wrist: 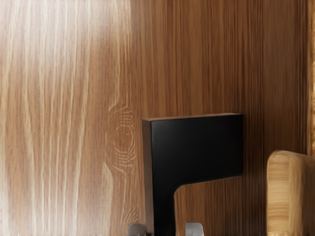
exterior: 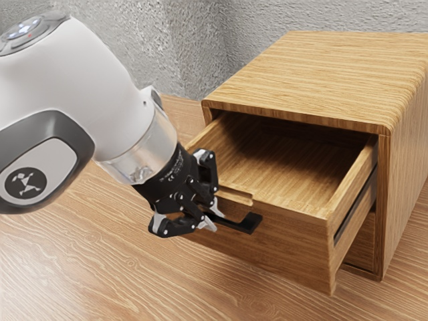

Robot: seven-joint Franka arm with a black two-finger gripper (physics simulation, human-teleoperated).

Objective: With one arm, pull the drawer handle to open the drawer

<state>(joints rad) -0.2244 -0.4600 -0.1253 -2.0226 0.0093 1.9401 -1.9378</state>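
Observation:
A light wooden cabinet point(exterior: 334, 73) stands on the table with its upper drawer point(exterior: 281, 247) pulled well out, its inside bare. A black bar handle point(exterior: 242, 223) sticks out from the drawer front. My black gripper point(exterior: 182, 225) is at the end of that handle nearest the exterior view's left, shut on it. In the wrist view the black handle point(wrist: 197, 147) rises just ahead of the hand, with a metal fingertip point(wrist: 137, 229) on each side of its stem. Beside it is a rounded light-wood edge point(wrist: 288, 191).
The wooden tabletop point(exterior: 100, 267) stretches in front of the cabinet and under the arm. A grey rough wall point(exterior: 187, 40) stands behind. A second, lower drawer front point(exterior: 364, 244) sits under the open drawer, back in the cabinet.

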